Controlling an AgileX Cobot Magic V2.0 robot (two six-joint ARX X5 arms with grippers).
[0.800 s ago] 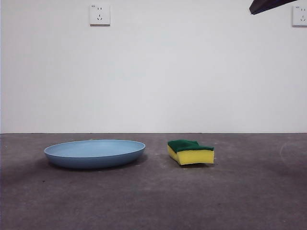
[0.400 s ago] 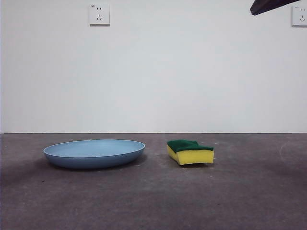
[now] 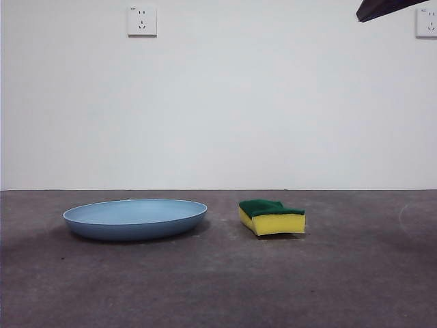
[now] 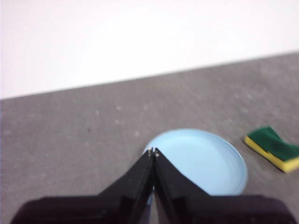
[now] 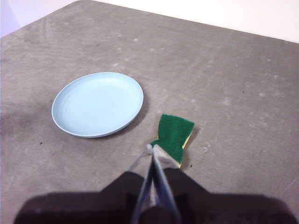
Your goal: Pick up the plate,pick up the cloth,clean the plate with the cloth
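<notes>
A: Plate, wide shallow round light-blue plastic dish (image 3: 134, 219), flat on the grey speckled counter (image 3: 218, 287), nothing in it. Sponge?

B: Small rectangular yellow foam sponge with dark green scouring layer (image 3: 272, 217), green face up, lying on the counter just beside the plate, a gap between them, not touching.

A: Left gripper (image 4: 153, 151)?

B: High over the counter, its fingers (image 4: 140, 175) pressed together at the tips, holding nothing. From the left wrist camera the tips overlap the plate (image 4: 201, 162) rim; sponge (image 4: 274, 147) off to the side.

A: Right gripper (image 5: 150, 148)?

B: Also raised, fingers (image 5: 161, 170) closed to a thin point, empty. In its wrist camera the tips sit over the near end of the sponge (image 5: 174, 134), plate (image 5: 97, 104) next to it.

A: Front view arms?

B: Only one black tip (image 3: 384, 8) at a top corner, can't tell which arm. White wall behind with two sockets (image 3: 142, 20).
</notes>
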